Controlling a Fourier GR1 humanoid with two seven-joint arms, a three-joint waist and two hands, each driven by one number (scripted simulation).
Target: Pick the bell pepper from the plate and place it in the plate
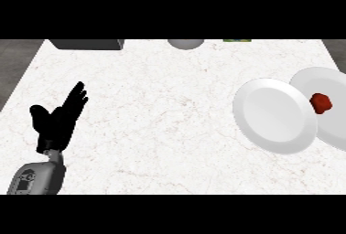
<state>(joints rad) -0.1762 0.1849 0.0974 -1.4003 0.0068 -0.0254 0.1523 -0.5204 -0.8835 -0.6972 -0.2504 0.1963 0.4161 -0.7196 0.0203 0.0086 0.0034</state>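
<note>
Pepper: you had the red pepper (321,103) lying on the far plate (331,82) at the right edge of your view, on that plate's left part, just beside the rim of the near plate.
Far plate: white, partly cut off by the right edge of the view; its left rim was covered by the near plate.
Near plate: you saw the near plate (273,116), white and round, bare, overlapping the far one on the left and resting on the table (169,114).
Left hand: your left hand (59,116) showed at the left of the view over the table, open, its fingers straight and pointing up and away, thumb spread to the left; it held nothing and touched nothing you could see, well apart from both plates.
Left forearm: the grey forearm (37,178) came in from the lower left corner.
Right hand: you could not see it anywhere in the view.
Table: white marbled top, filling most of the view.
Back edge: a dark box (86,44) at the far left, a grey round thing (186,43) near the middle, and a small green thing (236,40) to its right, each only partly visible.
</note>
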